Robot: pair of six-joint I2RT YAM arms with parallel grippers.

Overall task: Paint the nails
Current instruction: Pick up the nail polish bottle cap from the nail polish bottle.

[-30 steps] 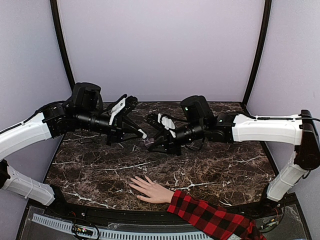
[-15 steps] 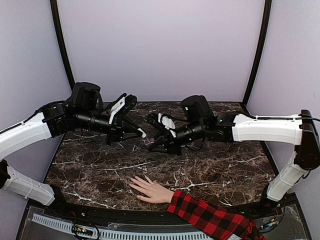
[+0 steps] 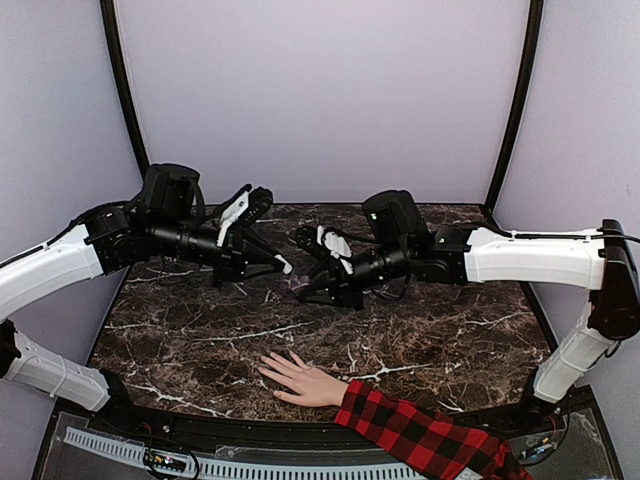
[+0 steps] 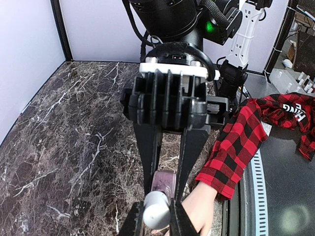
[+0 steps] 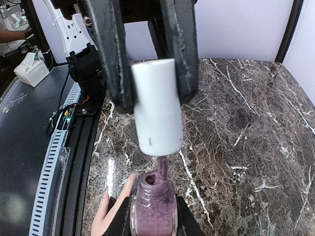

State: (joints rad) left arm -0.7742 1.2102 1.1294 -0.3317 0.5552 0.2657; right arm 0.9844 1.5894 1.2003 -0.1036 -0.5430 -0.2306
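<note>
Top view: both arms are reaching in toward frame ctr. The L gripper point(image 3: 284, 268) and R gripper point(image 3: 300, 291) are meeting tip to tip above the table point(image 3: 450, 330). What's sitting btwn the tips is too small to read here, and I can't tell the finger gap from this angle. The hand point(image 3: 303, 381) is lying flat at lower ctr, fingers spreading toward the left, well apart from both grippers. Its plaid sleeve point(image 3: 420, 435) is running off the bottom right edge.

L wrist view: own fingers are cut off at the bottom edge and are clamping a white cap point(image 4: 156, 209). Just above it, the R gripper's long black fingers are squeezing a purple polish bottle point(image 4: 163, 180), mostly hidden. Hand is partly covered at bottom ctr.

R wrist view: bottle is sitting at bottom ctr, cut off by the frame, purple polish showing inside, w/ own fingers pressing on both its sides. The brush stem point(image 5: 161, 164) is dipping into the neck. Cap is hanging above it, pinched by the L fingers. At lower left two fingertips are peeking out; the nails point(image 5: 105, 195) are hard to make out.
</note>
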